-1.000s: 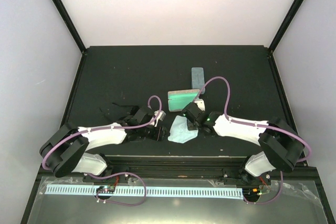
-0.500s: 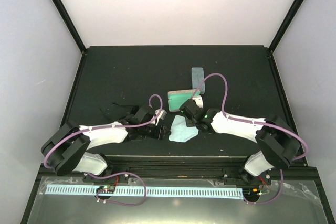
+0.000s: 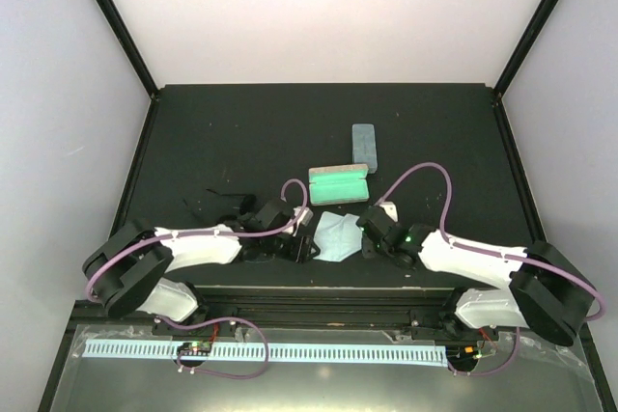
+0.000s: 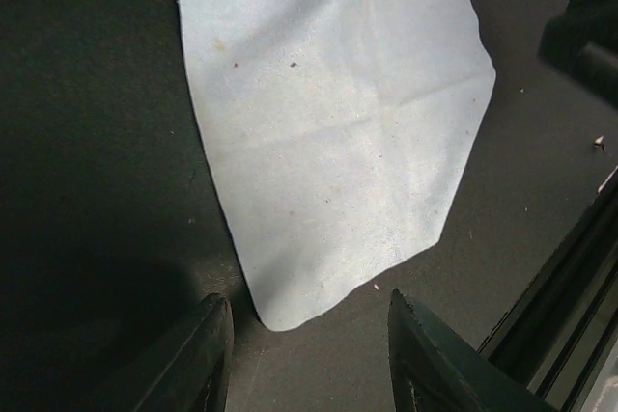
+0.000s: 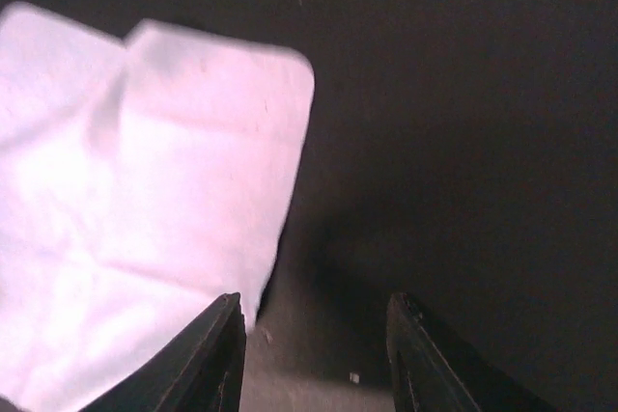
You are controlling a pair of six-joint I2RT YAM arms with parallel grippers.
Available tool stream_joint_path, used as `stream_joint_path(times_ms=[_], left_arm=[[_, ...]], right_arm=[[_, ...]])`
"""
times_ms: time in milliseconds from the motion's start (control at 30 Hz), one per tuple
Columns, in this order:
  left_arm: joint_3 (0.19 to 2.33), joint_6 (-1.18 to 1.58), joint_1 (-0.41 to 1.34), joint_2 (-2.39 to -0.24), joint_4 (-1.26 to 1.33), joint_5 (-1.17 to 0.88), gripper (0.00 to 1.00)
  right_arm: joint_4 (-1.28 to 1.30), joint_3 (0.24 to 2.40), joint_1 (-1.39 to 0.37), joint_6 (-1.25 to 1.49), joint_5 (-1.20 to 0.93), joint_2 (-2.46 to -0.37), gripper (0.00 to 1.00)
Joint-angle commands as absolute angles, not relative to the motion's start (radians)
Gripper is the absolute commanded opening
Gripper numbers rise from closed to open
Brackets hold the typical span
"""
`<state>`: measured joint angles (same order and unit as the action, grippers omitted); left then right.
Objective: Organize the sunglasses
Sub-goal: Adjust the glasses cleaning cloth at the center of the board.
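A black pair of sunglasses point(image 3: 214, 205) lies on the dark table to the left, behind my left arm. No pink-maroon pair shows. A light blue cloth point(image 3: 338, 235) lies flat between my two grippers. My left gripper point(image 3: 309, 246) is low at the cloth's left edge. In the left wrist view it point(image 4: 309, 354) is open, with the cloth's corner point(image 4: 328, 123) just ahead of the fingertips and only table between them. My right gripper point(image 3: 368, 241) sits at the cloth's right edge. It point(image 5: 314, 354) is open and empty, the cloth point(image 5: 145, 190) lying to its left.
An open case with a green lining point(image 3: 338, 183) lies just behind the cloth. A closed blue-grey case point(image 3: 364, 146) lies farther back. The table's black front rail point(image 4: 570, 277) runs close to my left gripper.
My right gripper has opened, let go of the cloth and drawn back to the right. The cloth has dropped flat. My left gripper has widened a little and slid right.
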<state>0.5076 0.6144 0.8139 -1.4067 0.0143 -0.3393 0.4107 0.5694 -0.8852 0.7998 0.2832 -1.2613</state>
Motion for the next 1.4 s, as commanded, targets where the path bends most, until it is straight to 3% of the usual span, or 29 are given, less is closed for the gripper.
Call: stream_joint_path(times_ms=[0,200,400,500,633,700,1100,1367], left_arm=[[0.553,0.643,0.839,-1.453,0.011,-0.329,0.46],[0.568,0.659,0.843,-1.504,0.013,-0.326,0.45],[0.579,0.667,0.843,-1.526,0.001,-0.306,0.36],[0.584,0.671,0.843,-1.54,0.0,-0.305,0.28],[0.586,0.676,0.843,-1.544,0.001,-0.295,0.08],[0.587,0.678,0.843,-1.535,-0.002,-0.287,0.02],[0.591,0.664,0.844,-1.378,-0.072,-0.278,0.01],[0.589,0.653,0.843,-1.354,-0.094,-0.264,0.02]], right_arm=[[0.304,0.489,-0.882,0.867,0.123,-1.227,0.43],[0.148,0.44,-0.882,0.895,0.046,-1.298,0.42],[0.037,0.423,-0.881,0.929,0.013,-1.363,0.34],[0.03,0.426,-0.881,0.935,0.01,-1.359,0.26],[0.076,0.44,-0.882,0.937,0.019,-1.333,0.05],[0.107,0.451,-0.881,0.936,0.027,-1.313,0.01],[0.304,0.507,-0.882,0.956,0.005,-1.134,0.01],[0.409,0.533,-0.882,1.018,0.039,-1.12,0.02]])
